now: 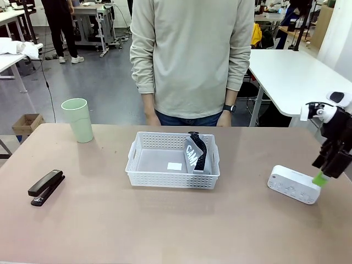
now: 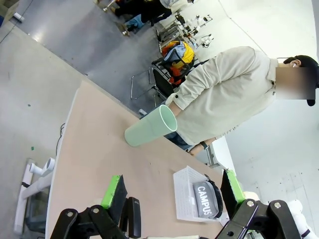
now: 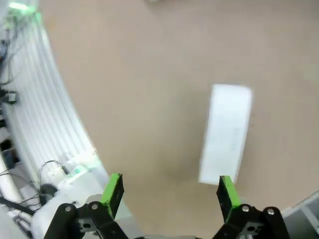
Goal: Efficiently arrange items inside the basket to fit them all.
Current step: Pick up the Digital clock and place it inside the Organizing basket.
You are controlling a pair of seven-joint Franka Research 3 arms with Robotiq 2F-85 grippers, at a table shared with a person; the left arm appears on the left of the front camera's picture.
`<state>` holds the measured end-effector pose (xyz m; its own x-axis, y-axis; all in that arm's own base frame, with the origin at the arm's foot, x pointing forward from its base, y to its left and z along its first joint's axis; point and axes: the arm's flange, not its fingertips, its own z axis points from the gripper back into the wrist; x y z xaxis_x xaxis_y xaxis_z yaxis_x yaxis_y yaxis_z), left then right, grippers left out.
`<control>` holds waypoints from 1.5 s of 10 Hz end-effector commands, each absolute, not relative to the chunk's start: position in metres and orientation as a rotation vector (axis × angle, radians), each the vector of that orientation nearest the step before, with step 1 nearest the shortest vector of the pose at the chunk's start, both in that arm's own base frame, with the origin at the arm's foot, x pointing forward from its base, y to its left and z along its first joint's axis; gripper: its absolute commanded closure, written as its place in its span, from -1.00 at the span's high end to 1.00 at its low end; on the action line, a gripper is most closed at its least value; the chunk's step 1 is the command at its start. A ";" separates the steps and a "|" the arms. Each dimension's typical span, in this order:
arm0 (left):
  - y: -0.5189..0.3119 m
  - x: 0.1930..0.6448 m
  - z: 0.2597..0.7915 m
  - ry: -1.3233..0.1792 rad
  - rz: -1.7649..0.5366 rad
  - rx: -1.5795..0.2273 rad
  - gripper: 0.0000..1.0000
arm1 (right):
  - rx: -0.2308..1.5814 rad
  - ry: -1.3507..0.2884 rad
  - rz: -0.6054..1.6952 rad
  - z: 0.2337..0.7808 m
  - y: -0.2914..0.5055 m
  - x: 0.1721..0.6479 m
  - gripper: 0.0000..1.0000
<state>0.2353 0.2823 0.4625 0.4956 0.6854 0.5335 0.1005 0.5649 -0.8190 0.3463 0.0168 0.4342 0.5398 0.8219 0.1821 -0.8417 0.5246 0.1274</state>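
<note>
the white box point(image 1: 294, 185) lies well right of the basket point(image 1: 165, 179), long axis running roughly toward it. the right gripper point(image 1: 320, 179), jaws wide and empty, hovers over the box's outer end.

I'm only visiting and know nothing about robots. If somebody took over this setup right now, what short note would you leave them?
Left gripper: open, holding nothing.
Right gripper: open, at the right end of the white rounded rectangular box, not gripping it.
Done: the grey CAMPUS pouch with black zipper stands on edge at the right end of the shallow white perforated plastic basket.
To do: the box, the black stapler at near left and the upright pale green cup at far left are outside the basket.
</note>
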 end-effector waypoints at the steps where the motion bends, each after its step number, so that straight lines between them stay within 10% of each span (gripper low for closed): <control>1: 0.284 0.237 0.462 -1.028 0.404 -0.921 1.00 | 0.025 -0.168 0.978 0.364 0.028 0.290 1.00; 5: 0.284 0.237 0.462 -1.028 0.404 -0.921 1.00 | 0.153 -0.125 1.006 0.432 0.017 0.355 1.00; 15: 0.284 0.237 0.462 -1.028 0.404 -0.921 1.00 | -0.072 0.025 1.137 0.326 0.051 0.361 1.00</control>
